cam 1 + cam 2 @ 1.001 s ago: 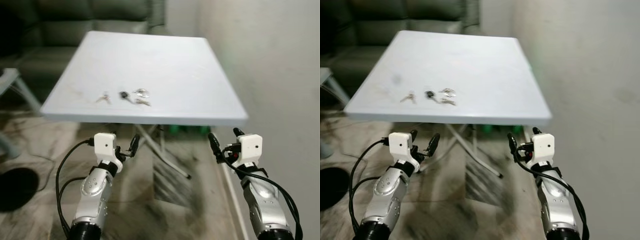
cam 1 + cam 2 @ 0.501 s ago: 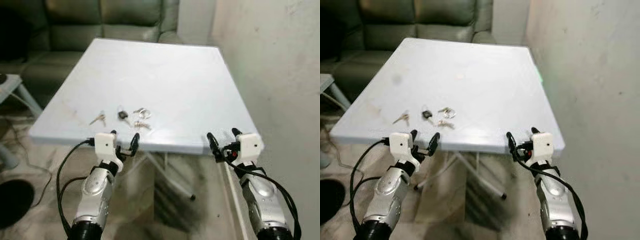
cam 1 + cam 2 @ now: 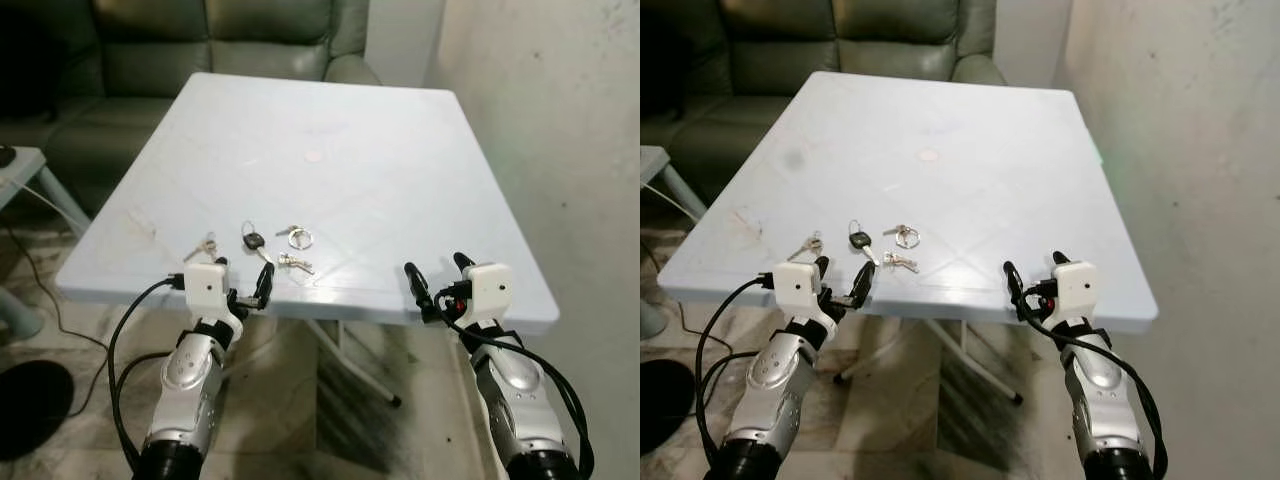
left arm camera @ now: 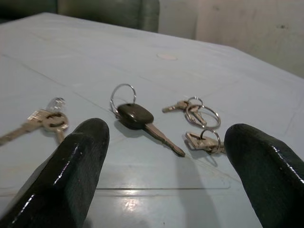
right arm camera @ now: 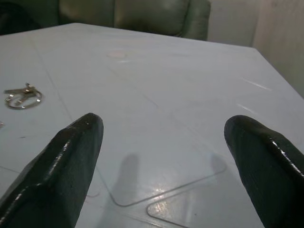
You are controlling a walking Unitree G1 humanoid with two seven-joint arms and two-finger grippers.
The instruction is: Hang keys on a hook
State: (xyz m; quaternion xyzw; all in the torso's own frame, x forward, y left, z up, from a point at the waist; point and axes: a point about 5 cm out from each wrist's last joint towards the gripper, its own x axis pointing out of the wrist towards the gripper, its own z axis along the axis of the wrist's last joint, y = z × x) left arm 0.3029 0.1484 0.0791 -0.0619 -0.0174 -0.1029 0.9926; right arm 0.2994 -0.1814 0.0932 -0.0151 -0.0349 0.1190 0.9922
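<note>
Left gripper (image 3: 243,288) w/ fingers spread at worktop (image 3: 380,180) near edge, black-headed key (image 4: 137,116) just beyond, flat, light, rigid, prob. slippery; best pinched by plastic head; right gripper (image 3: 437,283) likewise spread, idle.

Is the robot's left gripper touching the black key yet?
Apart. In the left wrist view the left gripper is open, and bare table shows between its fingers and the black key, which lies further along the tabletop.
</note>
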